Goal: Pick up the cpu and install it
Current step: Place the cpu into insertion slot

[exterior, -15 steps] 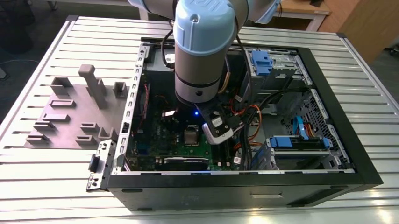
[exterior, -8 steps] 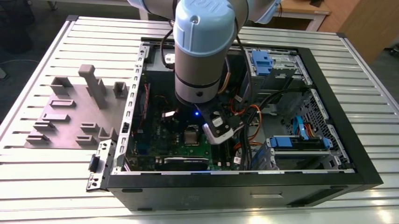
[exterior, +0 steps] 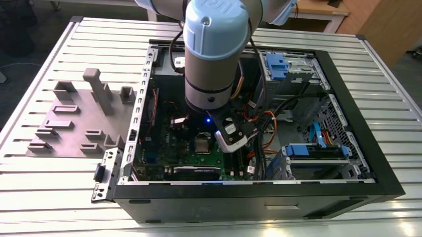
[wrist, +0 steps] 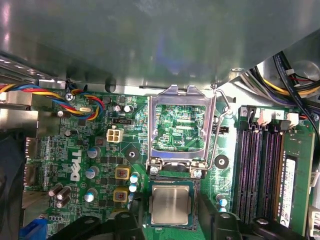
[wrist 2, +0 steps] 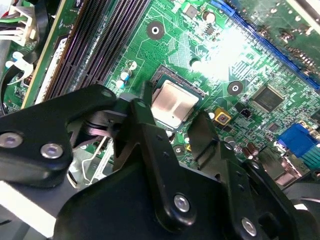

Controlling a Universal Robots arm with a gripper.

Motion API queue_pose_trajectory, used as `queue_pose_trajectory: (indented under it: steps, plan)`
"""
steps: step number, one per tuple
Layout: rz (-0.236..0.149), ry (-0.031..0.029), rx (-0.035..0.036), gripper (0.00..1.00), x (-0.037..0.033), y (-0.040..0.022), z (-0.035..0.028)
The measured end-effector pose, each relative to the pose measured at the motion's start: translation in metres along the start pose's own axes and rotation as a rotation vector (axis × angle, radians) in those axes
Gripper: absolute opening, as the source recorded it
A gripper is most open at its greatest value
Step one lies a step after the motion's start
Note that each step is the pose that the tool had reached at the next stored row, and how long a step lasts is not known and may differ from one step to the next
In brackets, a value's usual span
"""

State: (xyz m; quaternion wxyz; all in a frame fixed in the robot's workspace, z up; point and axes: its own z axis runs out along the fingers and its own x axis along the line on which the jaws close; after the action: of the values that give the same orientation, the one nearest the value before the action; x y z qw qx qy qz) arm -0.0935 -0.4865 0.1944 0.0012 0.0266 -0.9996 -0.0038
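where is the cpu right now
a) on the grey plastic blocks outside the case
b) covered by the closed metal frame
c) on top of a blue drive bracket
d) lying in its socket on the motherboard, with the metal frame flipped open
d: in the first wrist view the cpu lies flat in its socket on the green motherboard, and the silver socket frame is flipped open beside it, not covering it.

Arm [exterior: 214, 49] upright, wrist downward, hand [wrist 2: 172, 107] low, black fingers [wrist 2: 150, 135] wide apart.

Strong white glare washes out part of the motherboard [wrist 2: 220, 55].
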Motion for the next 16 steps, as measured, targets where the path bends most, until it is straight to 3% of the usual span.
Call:
queue_pose_trajectory:
  steps: [11, 14, 16]
  plan:
    - [0.0, -0.0001, -0.0003, 0.55, 0.0, 0.0, 0.0041]
    - [0.0, 0.0003, 0.0005, 0.45, 0.0, -0.0001, 0.0045]
    - [0.0, 0.0001, 0.0004, 0.45, 0.0, -0.0001, 0.0047]
